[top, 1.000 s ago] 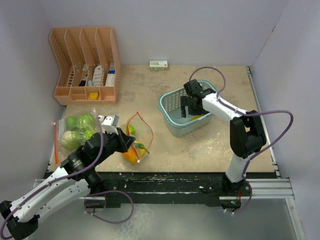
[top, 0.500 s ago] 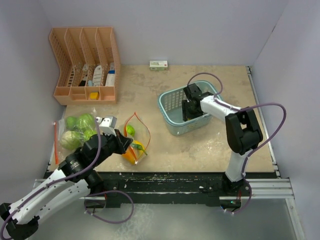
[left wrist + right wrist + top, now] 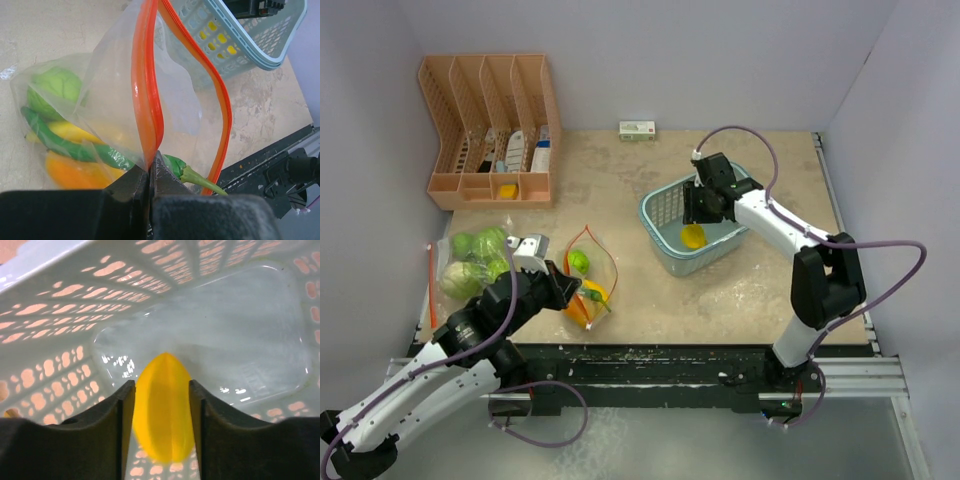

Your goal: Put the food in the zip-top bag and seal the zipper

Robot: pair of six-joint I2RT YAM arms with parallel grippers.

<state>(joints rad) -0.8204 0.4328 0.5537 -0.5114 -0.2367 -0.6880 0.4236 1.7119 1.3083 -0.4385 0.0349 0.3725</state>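
Jaws of our right gripper (image 3: 161, 390) are opening over a yellow fruit (image 3: 162, 430) in the basket (image 3: 60, 305), our left gripper (image 3: 151, 169) pinching the zip-top bag (image 3: 112, 90).

**Three views, one tabletop**

The top camera looks steeply down from high at the near edge over the whole beige speckled table (image 3: 620, 180). The left wrist view sits hard against the clear zip-top bag with orange zipper (image 3: 115, 75) — pale blue slotted plastic basket (image 3: 250, 35) beyond. The right wrist view peers into that basket, very near

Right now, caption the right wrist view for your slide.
Right gripper opens over a yellow fruit inside the basket.
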